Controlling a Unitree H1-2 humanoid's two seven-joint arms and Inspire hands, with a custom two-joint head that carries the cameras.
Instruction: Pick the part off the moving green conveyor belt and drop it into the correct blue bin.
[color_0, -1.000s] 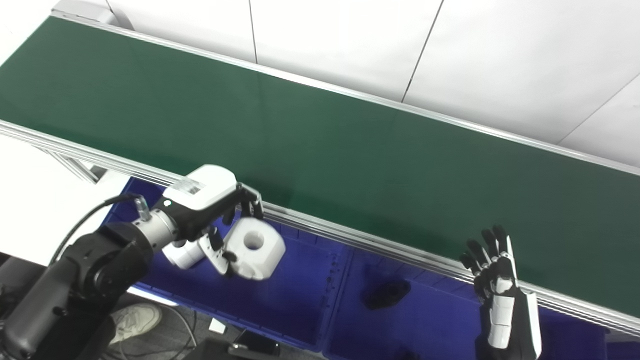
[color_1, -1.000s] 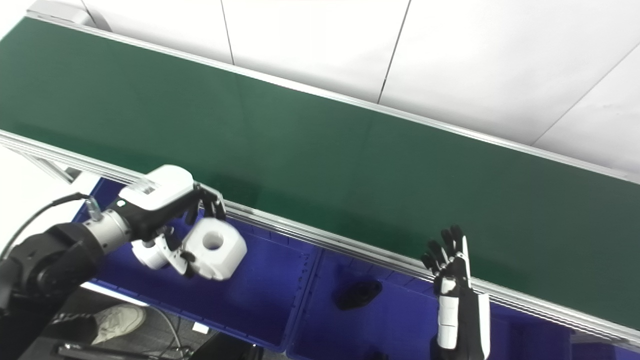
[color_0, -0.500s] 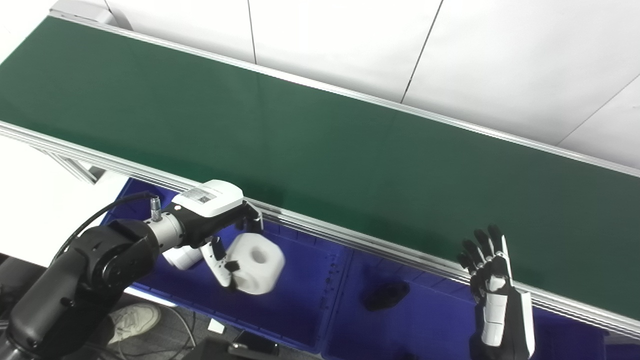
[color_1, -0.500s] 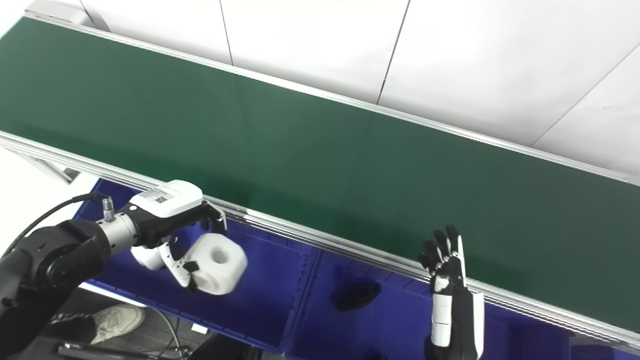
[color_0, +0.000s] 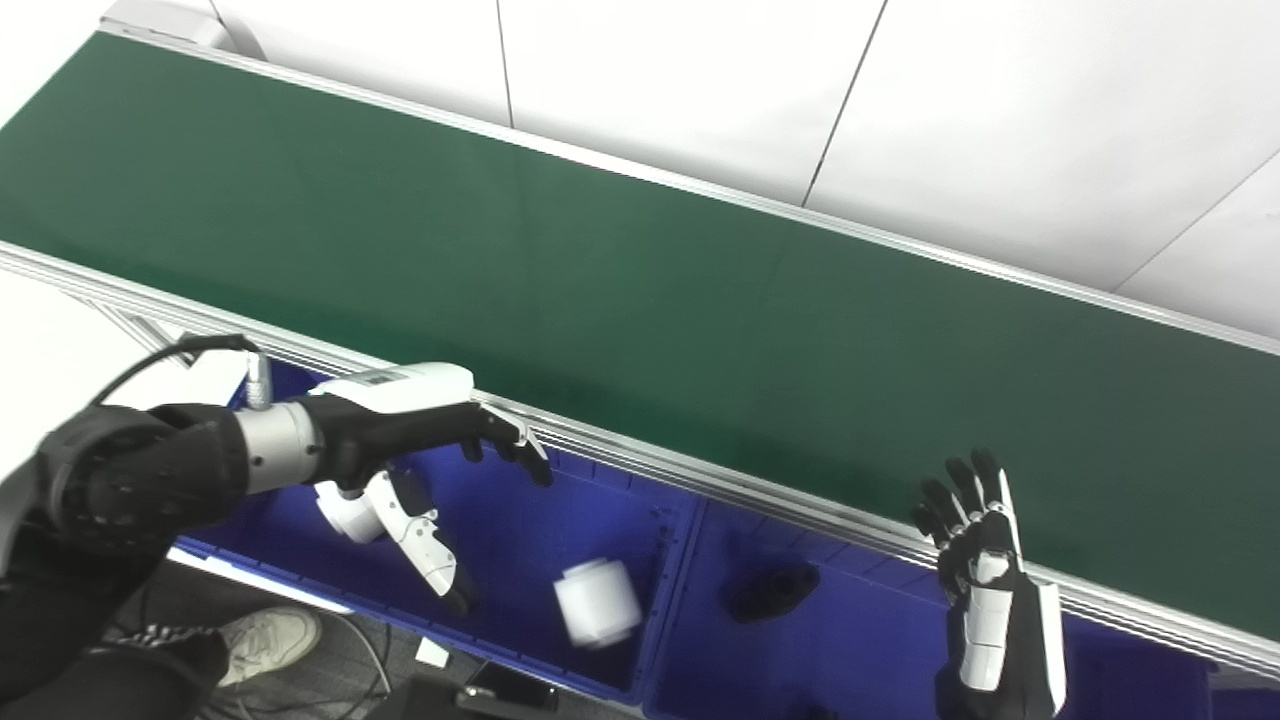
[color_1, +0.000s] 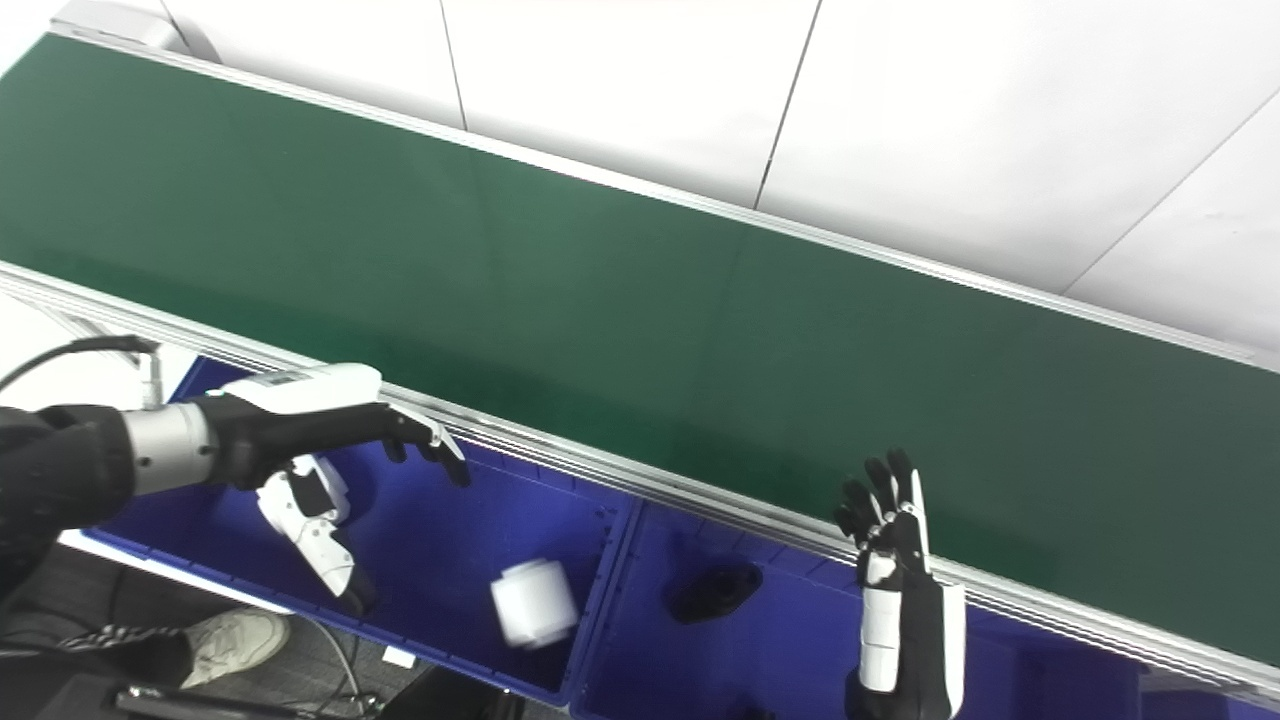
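Note:
The white part (color_0: 597, 602), a rounded block, lies blurred inside the left blue bin (color_0: 500, 520) near its right wall, touched by neither hand. My left hand (color_0: 420, 450) hovers over that bin, open, fingers stretched toward the belt's rail and thumb pointing down. Another white part (color_0: 345, 510) sits half hidden behind that hand. My right hand (color_0: 975, 530) is raised at the belt's near rail, open with fingers spread, holding nothing. The green conveyor belt (color_0: 620, 270) carries no part.
A second blue bin (color_0: 860, 640) to the right holds a black part (color_0: 770, 592). The belt's aluminium rail (color_0: 720, 485) runs just above both bins. White wall panels lie beyond the belt. A shoe (color_0: 265, 640) and cables show on the floor at lower left.
My left hand opened and flattened, letting go of the white part, which dropped down and to the right into the left bin. The right hand stayed nearly still.

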